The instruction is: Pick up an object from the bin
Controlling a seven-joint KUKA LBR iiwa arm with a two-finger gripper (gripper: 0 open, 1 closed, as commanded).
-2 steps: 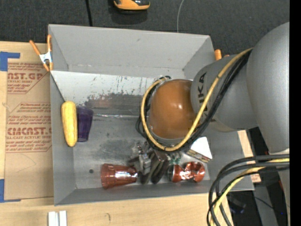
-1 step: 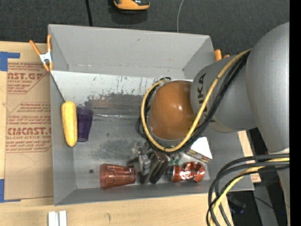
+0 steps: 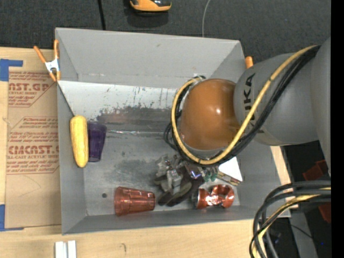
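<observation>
My gripper [image 3: 171, 177] reaches down below the orange dome into the bin's front middle, its metal fingers among a dark lumpy object [image 3: 177, 195] lying on the floor. Just right of it lies a crushed red can [image 3: 215, 196]. A white card [image 3: 231, 171] lies behind the can. A red ribbed cup [image 3: 133, 200] lies on its side to the gripper's left, near the front wall.
At the left wall a yellow corn cob [image 3: 79, 141] lies lengthwise beside a dark purple cup [image 3: 97, 141]. The arm and its cables cover the bin's right side.
</observation>
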